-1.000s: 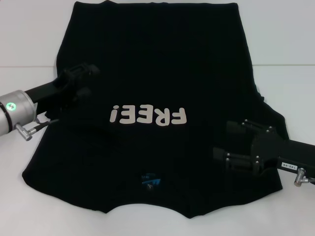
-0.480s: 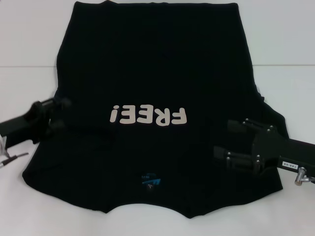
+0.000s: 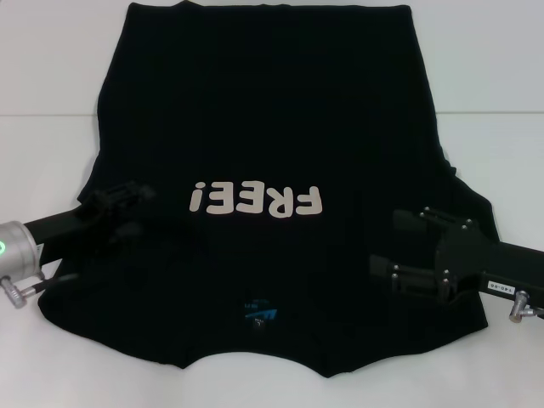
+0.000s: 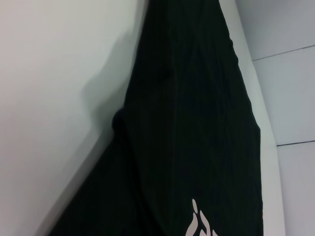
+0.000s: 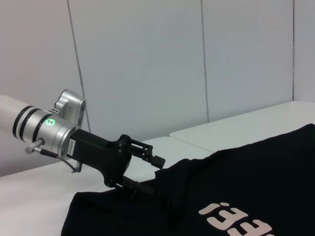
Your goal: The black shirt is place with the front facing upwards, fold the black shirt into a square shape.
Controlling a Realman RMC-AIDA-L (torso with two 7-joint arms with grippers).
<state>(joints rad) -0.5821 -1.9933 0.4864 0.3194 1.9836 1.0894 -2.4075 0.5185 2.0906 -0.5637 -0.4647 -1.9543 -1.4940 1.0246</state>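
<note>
The black shirt lies flat on the white table with its front up. Its white letters "FREE!" read upside down to me, and the blue neck label is near my side. My left gripper is low at the shirt's left edge, level with the letters, fingers apart. The right wrist view shows this left gripper open at the cloth's edge. My right gripper hovers open over the shirt's right side by the sleeve. The left wrist view shows the shirt, the table and the wall panels.
The white table shows bare on both sides of the shirt and along its near edge. A seam line crosses the table behind the shirt's middle. Pale wall panels stand beyond the table.
My left gripper pulled back off the shirt toward the left, then came in again lower down the shirt's left edge, nearer to me. The right gripper and the shirt have stayed still.
</note>
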